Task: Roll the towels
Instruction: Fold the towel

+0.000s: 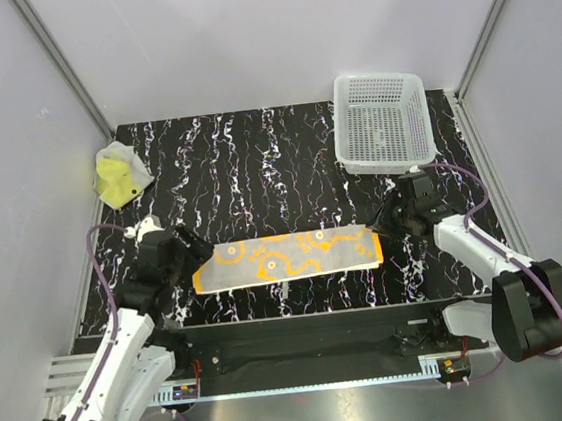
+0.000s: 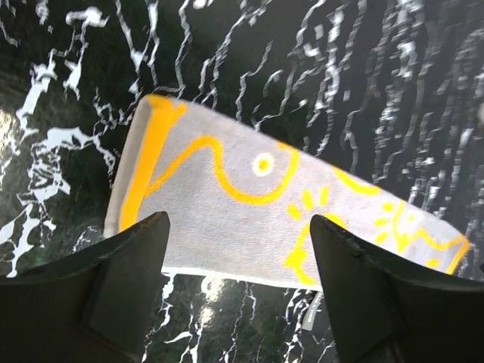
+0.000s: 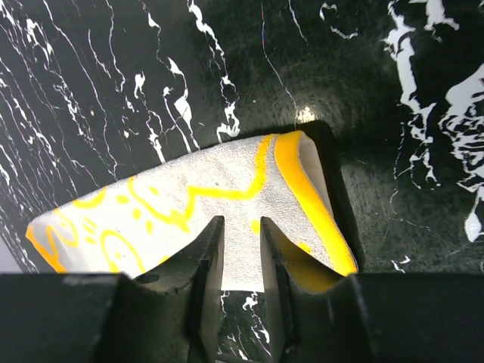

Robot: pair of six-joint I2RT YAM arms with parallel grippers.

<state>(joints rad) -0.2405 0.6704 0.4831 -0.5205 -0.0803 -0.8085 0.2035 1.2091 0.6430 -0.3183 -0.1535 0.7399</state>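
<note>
The orange towel (image 1: pixel 286 256), white face up with orange squiggles, lies as a long folded strip near the front of the table. My left gripper (image 1: pixel 196 247) is open at its left end. In the left wrist view the towel (image 2: pixel 219 189) lies flat under the wide-apart jaws (image 2: pixel 240 227). My right gripper (image 1: pixel 388 221) hangs over the right end. There the towel (image 3: pixel 189 204) shows through a narrow gap between the fingertips (image 3: pixel 242 223), and nothing is pinched. The yellow towel (image 1: pixel 119 175) sits crumpled at the back left corner.
A white perforated basket (image 1: pixel 378 78) stands at the back right of the black marble table (image 1: pixel 256 163). Grey walls close in both sides and the back. A small label tag (image 2: pixel 311 318) sticks out from the towel's near edge.
</note>
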